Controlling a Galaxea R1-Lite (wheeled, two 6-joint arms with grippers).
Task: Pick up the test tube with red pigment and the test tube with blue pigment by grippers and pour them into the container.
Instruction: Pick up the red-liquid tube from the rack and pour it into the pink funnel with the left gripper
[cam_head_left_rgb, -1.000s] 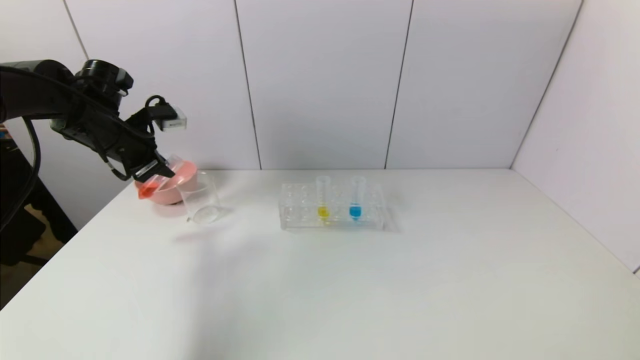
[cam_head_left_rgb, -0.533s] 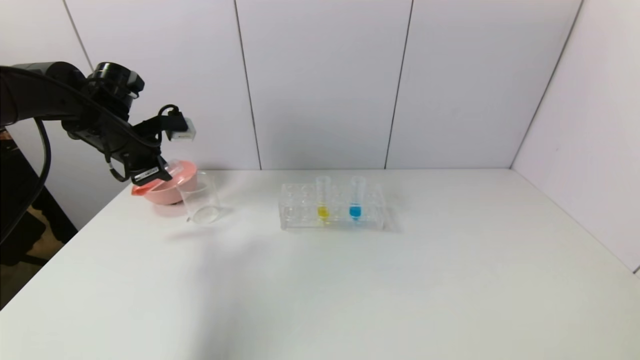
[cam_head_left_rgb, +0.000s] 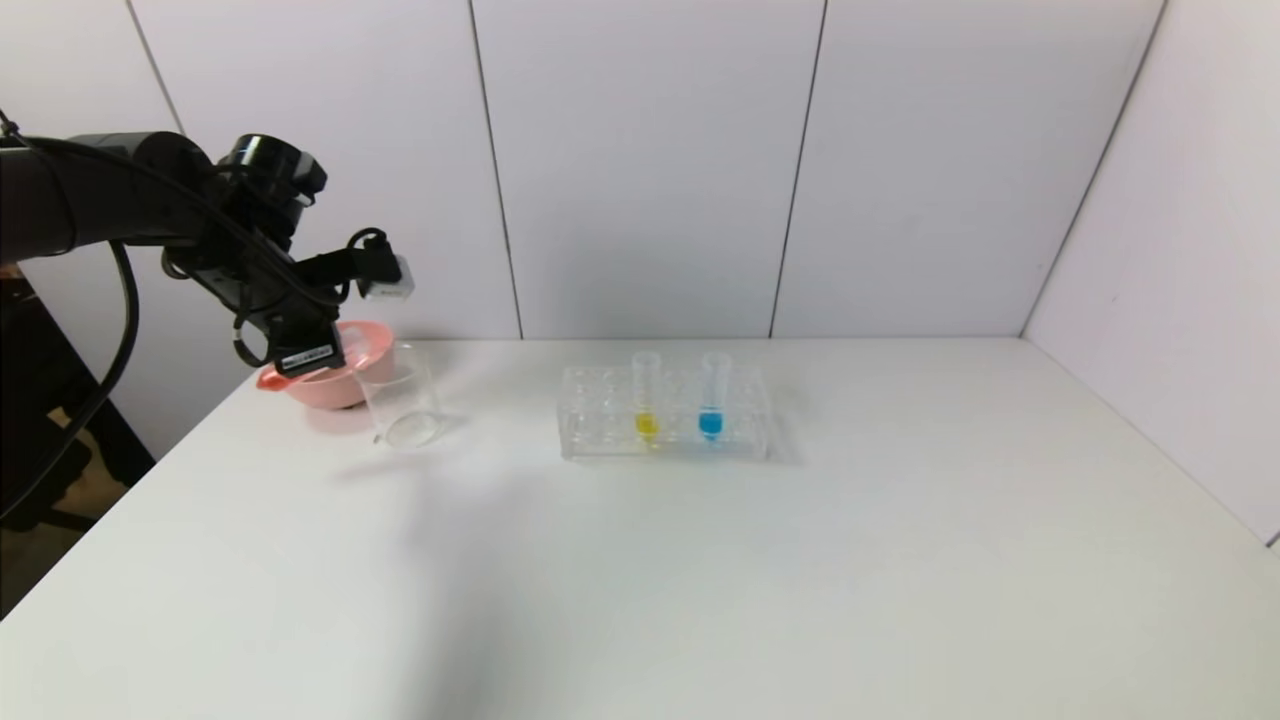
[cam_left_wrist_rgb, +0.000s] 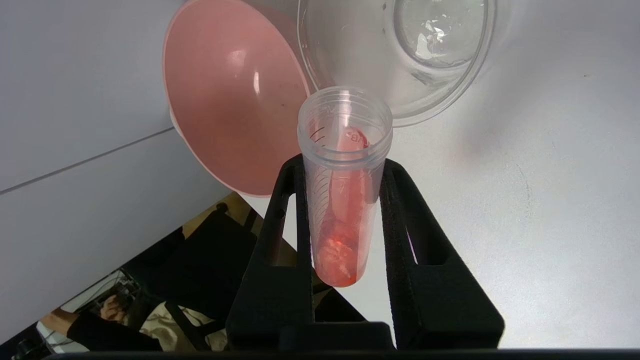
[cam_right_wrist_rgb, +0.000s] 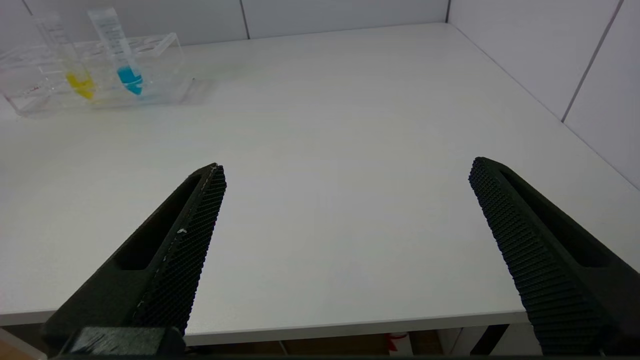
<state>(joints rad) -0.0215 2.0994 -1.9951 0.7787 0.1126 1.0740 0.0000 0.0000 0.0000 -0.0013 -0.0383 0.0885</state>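
Note:
My left gripper (cam_left_wrist_rgb: 344, 165) is shut on the test tube with red pigment (cam_left_wrist_rgb: 342, 200), held in the air at the table's far left, over the pink bowl and beside the container. The tube is tilted, its open mouth toward the container's rim. Red liquid sits at its tapered end and streaks along its wall. The container (cam_head_left_rgb: 400, 395), a clear beaker, stands on the table with no colour in it; it also shows in the left wrist view (cam_left_wrist_rgb: 400, 50). The test tube with blue pigment (cam_head_left_rgb: 711, 395) stands upright in the rack. My right gripper (cam_right_wrist_rgb: 345, 167) is open and empty over the table's near edge.
A pink bowl (cam_head_left_rgb: 335, 385) sits just behind and left of the beaker. The clear rack (cam_head_left_rgb: 600, 420) at the table's middle also holds a yellow-liquid tube (cam_head_left_rgb: 646, 395). White wall panels close the back and right sides.
My left arm has turned its wrist, taking the red tube with it. The tube's red end now shows less in the head view.

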